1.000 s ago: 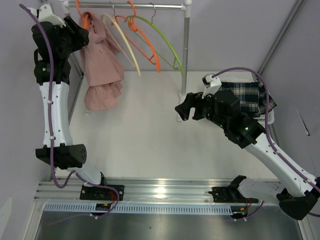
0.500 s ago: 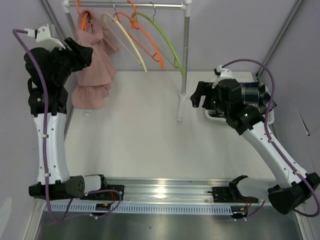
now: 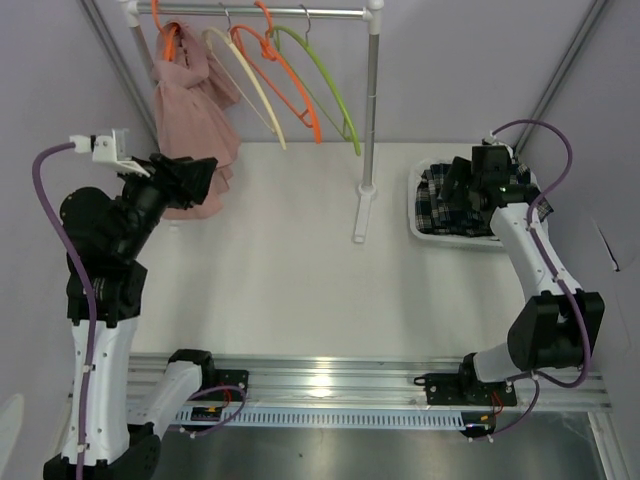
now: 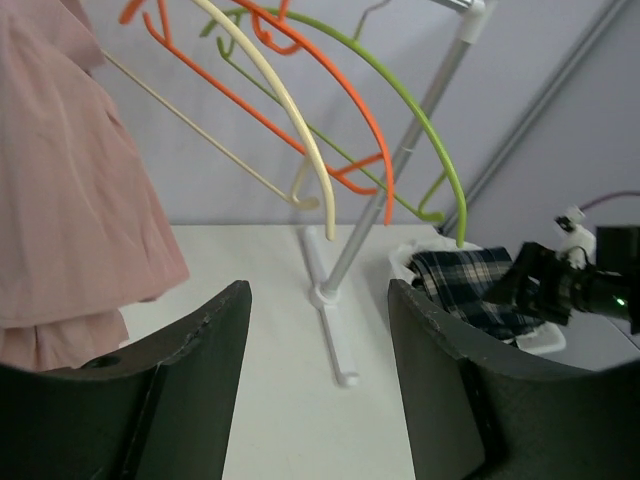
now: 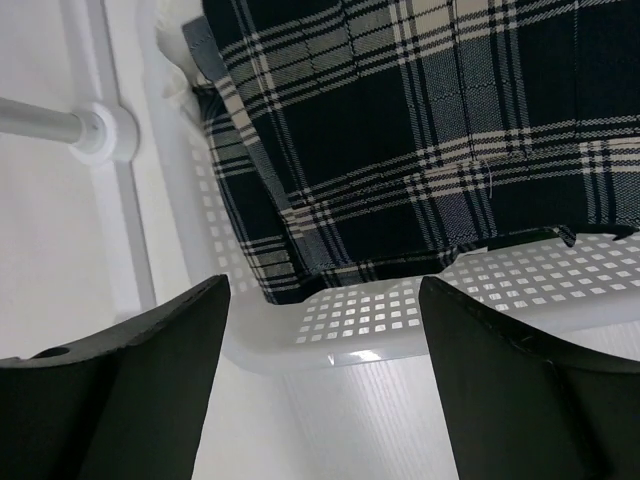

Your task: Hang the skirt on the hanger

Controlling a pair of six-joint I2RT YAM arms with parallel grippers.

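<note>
You have two arms on one white desk [image 3: 280,270], each ending in one gripper. The left gripper [image 4: 318,300] is raised near the back left and faces the clothes rack; its two dark fingers stand moderately apart with nothing between them. The right gripper [image 5: 322,300] hangs above the near rim of the one white perforated basket [image 5: 400,320] at the back right, its two fingers spread wide and holding nothing. The one skirt [image 5: 420,120], dark plaid with pale checks, lies crumpled inside that basket, on no hanger, with one edge draped toward the basket's near wall. The rack has one horizontal rail [image 3: 330,13] and two visible upright poles [image 3: 371,110]; the right one's foot rests on the desk just left of the basket. Four hangers hang on the rail. Counting from the left, the first orange hanger [image 3: 168,40] carries one pink garment [image 3: 190,110], which hangs beside the left gripper. The other three are bare: one cream hanger [image 3: 250,85], one second orange hanger [image 3: 290,85] and one green hanger [image 3: 330,90]. All three swing out at a slant toward the right pole.
</note>
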